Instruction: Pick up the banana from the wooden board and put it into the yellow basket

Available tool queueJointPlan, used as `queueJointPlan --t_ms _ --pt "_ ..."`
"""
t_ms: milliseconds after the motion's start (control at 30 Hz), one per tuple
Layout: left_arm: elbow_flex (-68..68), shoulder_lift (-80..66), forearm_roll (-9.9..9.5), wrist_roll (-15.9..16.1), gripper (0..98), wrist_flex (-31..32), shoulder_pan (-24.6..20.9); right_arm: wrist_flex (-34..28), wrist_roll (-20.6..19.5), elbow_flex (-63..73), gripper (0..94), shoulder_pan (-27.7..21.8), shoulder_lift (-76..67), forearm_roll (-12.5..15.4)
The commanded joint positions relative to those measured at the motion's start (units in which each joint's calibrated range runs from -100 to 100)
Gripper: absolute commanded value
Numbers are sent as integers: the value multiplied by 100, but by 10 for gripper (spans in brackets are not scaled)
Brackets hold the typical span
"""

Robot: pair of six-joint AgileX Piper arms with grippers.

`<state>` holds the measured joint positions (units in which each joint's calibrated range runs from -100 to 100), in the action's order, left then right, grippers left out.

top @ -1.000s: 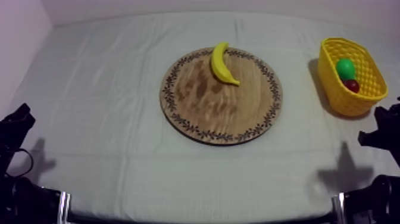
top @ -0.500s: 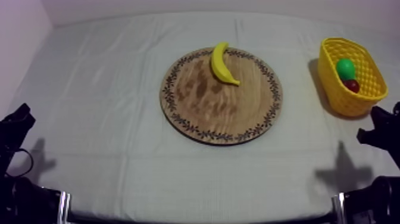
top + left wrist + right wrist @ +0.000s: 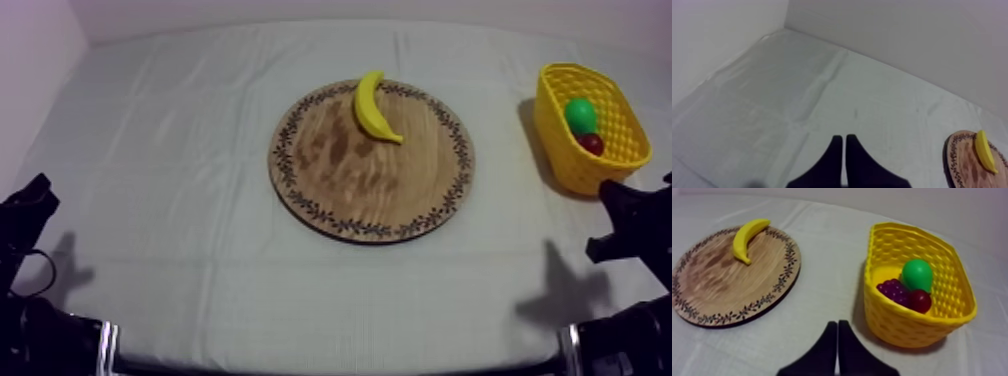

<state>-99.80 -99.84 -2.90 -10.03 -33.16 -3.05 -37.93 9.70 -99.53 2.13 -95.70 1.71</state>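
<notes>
While the banana (image 3: 374, 107) lies untouched on the wooden board (image 3: 330, 190) near its far rim, the right gripper (image 3: 837, 323), jaws together, has edged inward beside the yellow basket (image 3: 562, 158), suggesting the reach is beginning; the left gripper (image 3: 844, 137), jaws together, sits idle.

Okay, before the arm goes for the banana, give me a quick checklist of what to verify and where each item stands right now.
1. The banana lies free on the wooden board, nothing touching it: ok.
2. The right gripper is open for a grasp: not ok, it is shut to a narrow wedge.
3. Room in the yellow basket: ok; pear, grapes and small red fruit leave space at one side.
4. The cloth between board and basket is bare: ok.
5. The left gripper is away from the board: ok, shut over bare cloth.
</notes>
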Motion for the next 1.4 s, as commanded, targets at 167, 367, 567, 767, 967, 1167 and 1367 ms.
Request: queueJointPlan --t_ms 167,367,567,767,967,1167,1367 --pt "2 2 0 0 1 2 -2 -350 29 391 5 676 261 -431" --pt "2 2 0 0 1 2 -2 -837 -168 1582 5 1120 1257 -632" --pt "2 2 0 0 1 2 -2 -1537 -330 3253 5 1301 2728 -596" --pt "2 2 0 0 1 2 -2 -2421 -430 4978 6 1345 4221 -485" --pt "2 2 0 0 1 2 -2 -2998 -511 6463 6 1219 5662 -304" --pt "2 2 0 0 1 2 -2 -3472 -603 8058 7 1126 7091 -125" --pt "2 2 0 0 1 2 -2 -4060 -1009 9703 4 1258 8452 -98"
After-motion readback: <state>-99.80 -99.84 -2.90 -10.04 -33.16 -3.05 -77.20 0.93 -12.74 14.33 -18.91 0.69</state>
